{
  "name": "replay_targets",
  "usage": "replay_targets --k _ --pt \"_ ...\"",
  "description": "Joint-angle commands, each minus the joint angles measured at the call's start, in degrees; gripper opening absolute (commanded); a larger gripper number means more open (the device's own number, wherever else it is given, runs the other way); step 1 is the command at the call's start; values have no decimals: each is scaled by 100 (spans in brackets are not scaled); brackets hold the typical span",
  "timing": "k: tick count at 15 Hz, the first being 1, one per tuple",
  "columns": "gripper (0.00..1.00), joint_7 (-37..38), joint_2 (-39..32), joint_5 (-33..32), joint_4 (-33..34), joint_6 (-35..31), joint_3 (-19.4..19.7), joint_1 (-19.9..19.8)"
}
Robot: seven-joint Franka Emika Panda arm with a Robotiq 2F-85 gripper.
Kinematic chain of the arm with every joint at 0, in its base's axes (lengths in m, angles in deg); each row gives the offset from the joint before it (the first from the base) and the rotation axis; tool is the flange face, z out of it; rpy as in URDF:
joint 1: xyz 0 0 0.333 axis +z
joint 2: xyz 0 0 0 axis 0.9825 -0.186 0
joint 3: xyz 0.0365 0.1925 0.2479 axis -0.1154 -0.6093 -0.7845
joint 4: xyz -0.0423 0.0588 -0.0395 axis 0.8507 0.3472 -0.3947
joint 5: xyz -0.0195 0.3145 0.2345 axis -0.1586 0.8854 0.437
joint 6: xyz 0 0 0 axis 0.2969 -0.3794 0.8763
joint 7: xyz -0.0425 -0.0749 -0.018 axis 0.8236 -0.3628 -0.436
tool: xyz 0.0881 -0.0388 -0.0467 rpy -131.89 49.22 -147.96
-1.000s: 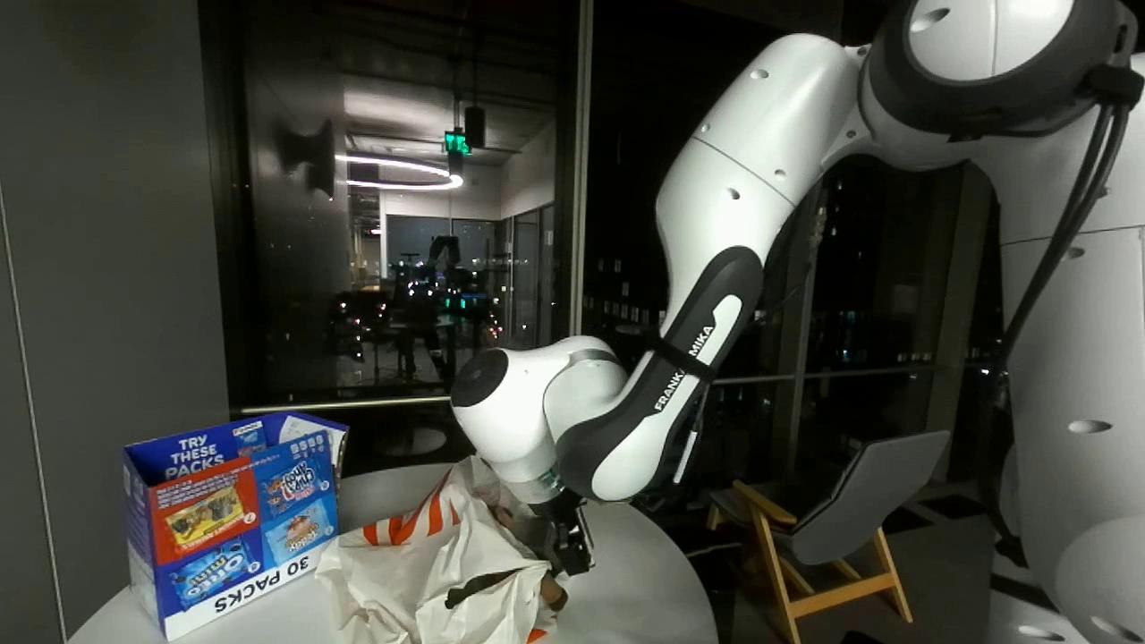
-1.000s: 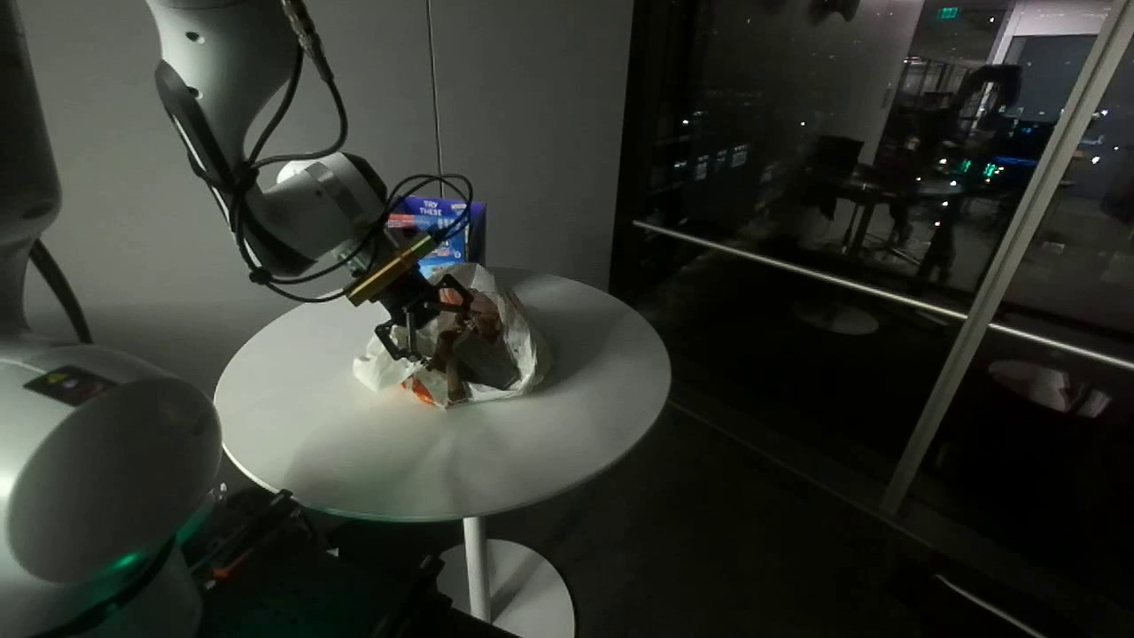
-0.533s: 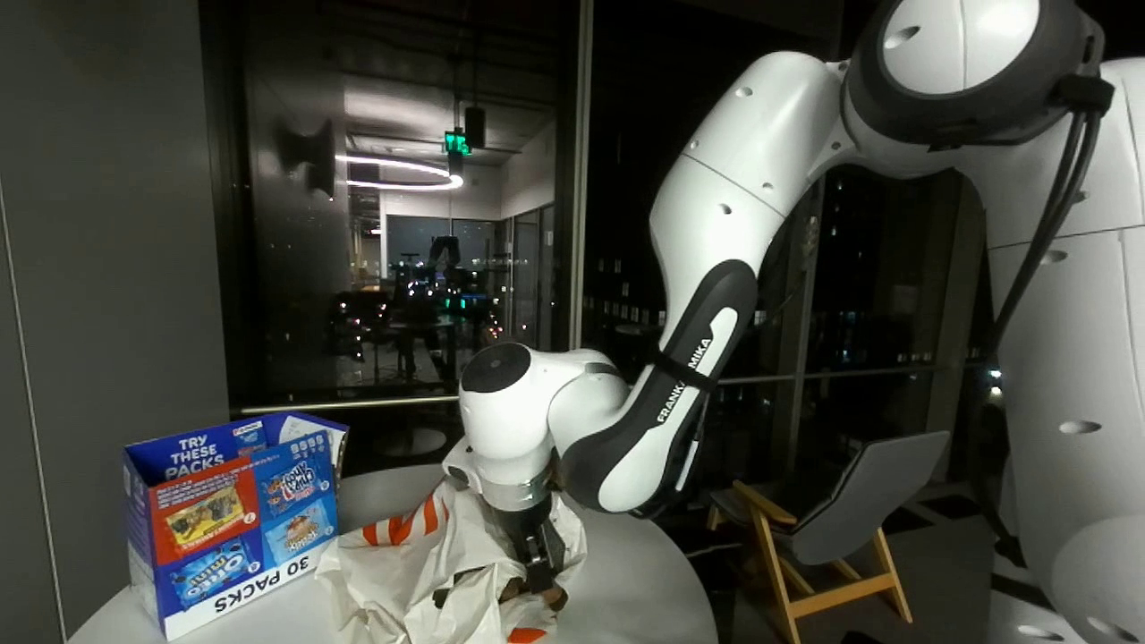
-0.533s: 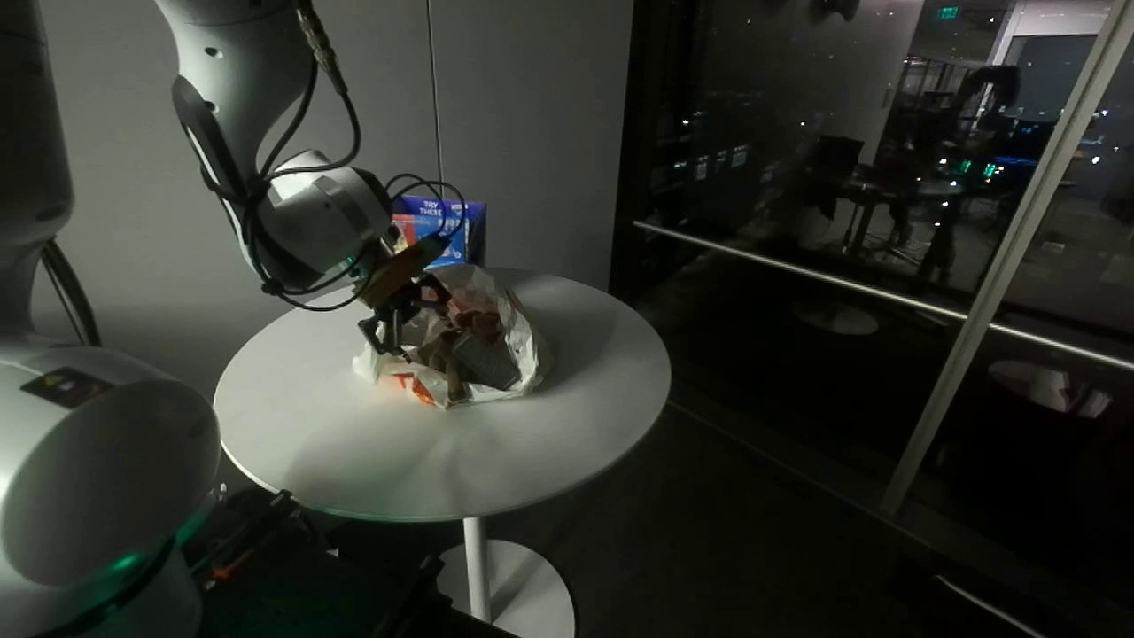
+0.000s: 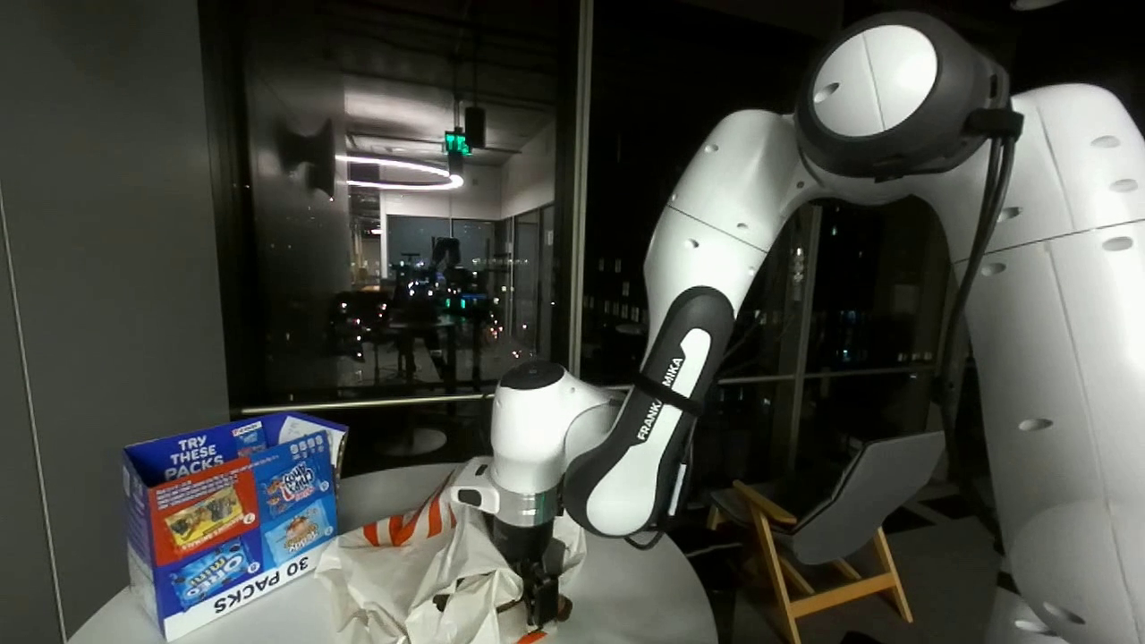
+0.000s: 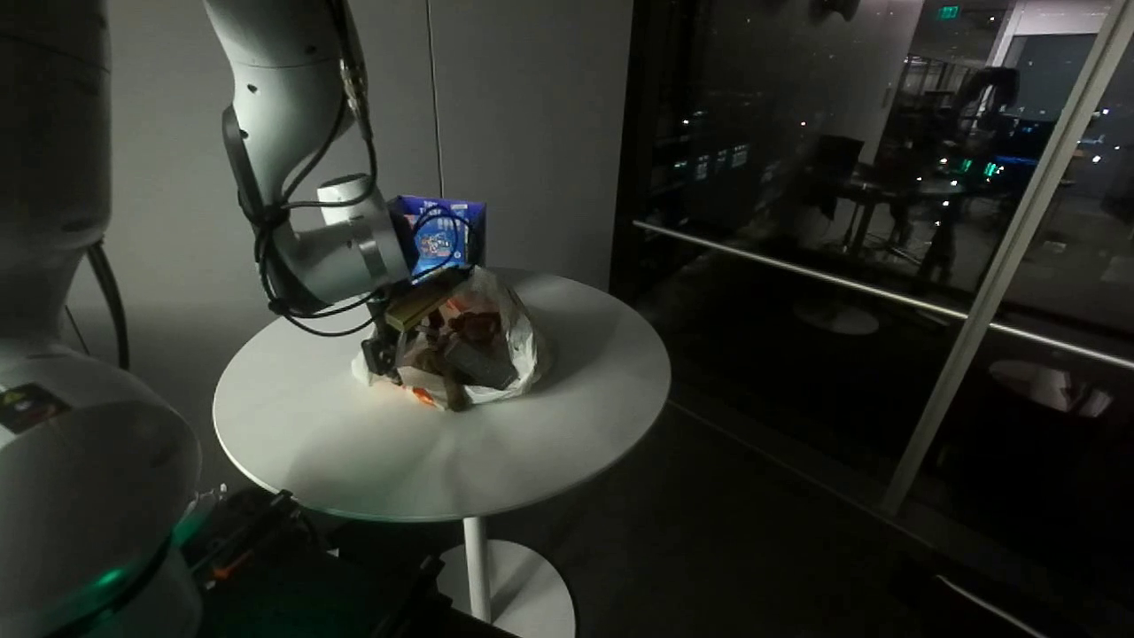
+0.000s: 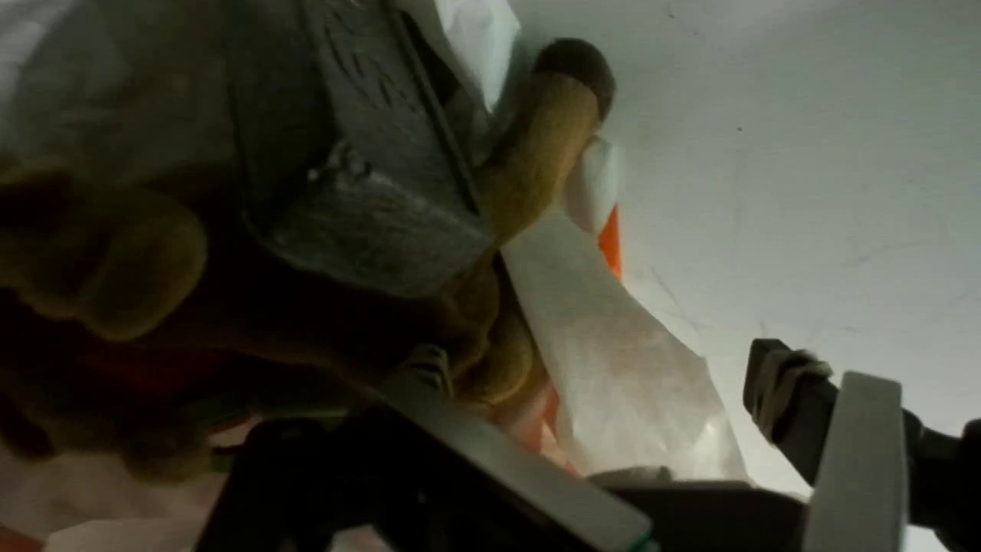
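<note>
End effector (image 7: 605, 368) released, jaws wide, lip of bag (image 5: 420, 581) between them: one jaw over brown plush (image 7: 146, 261), other over worktop (image 6: 532, 461). Contact unclear. Bag near worktop's middle, plush and grey block (image 7: 375, 234) at its mouth. Snack box (image 5: 241, 528) near it, by wall-side edge.

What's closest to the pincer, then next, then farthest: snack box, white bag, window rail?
In an exterior view:
1. White bag: right at the pincer.
2. Snack box: behind the bag, on the table.
3. Window rail: past the table's edge.
</note>
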Motion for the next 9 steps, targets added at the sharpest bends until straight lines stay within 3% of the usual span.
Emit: replay_targets --k 1,2,3,6,9 --pt "100 -1214 115 1155 -115 476 -743 -436" --pt "100 -1328 219 1312 -151 638 -855 -445" --pt "100 -1443 383 1526 -202 723 -576 -45" --pt "100 -1334 718 1441 -285 911 -386 323" --pt "100 -1392 667 1551 -181 1120 -201 459"
